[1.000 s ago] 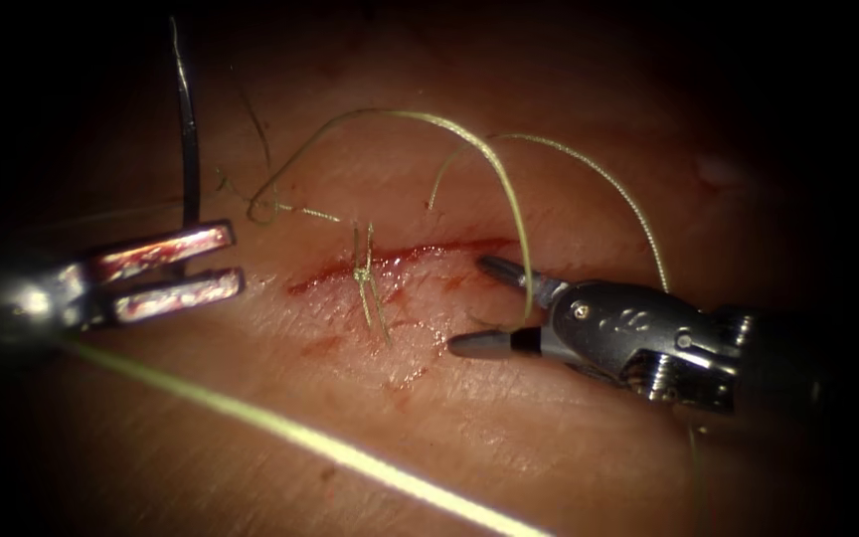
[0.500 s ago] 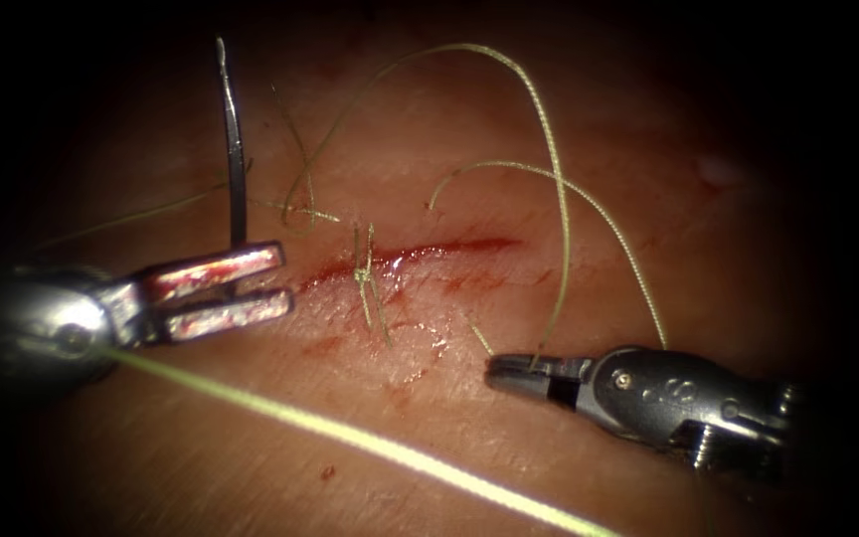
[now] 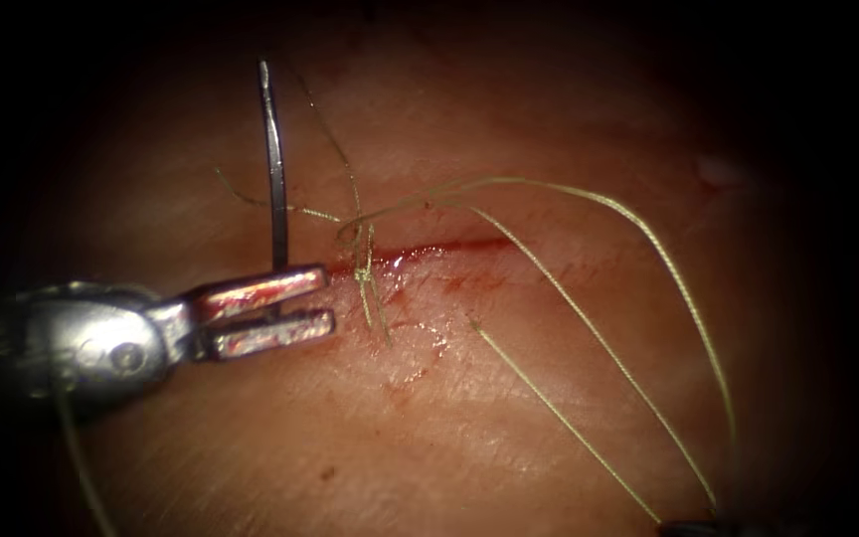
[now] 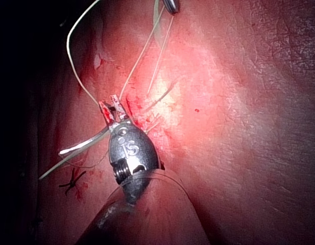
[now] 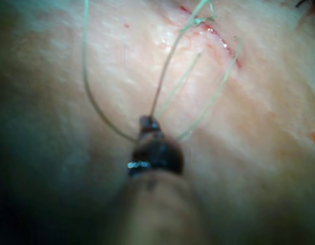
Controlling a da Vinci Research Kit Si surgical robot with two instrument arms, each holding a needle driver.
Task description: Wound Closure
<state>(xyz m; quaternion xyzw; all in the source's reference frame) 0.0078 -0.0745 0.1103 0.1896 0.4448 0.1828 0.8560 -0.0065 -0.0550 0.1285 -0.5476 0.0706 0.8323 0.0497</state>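
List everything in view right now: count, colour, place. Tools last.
tissue: one, pink-tan, under everything.
cut: one, red, across the middle.
red fluid: smears along and below the cut.
knot: one, yellow-green, on the cut, cut ends beside it.
thread: yellow-green strands, from the knot toward the lower right.
needle: one, dark, clear of tissue, upright left of the cut.
left tool: one, silver, holds the needle's lower end.
right tool: one, dark, shut on thread.

Left tool (image 3: 320, 303) reaching in level, jaws slightly parted around the needle (image 3: 273, 169). Right tool (image 5: 148, 123) clamped on thread (image 3: 589, 328).
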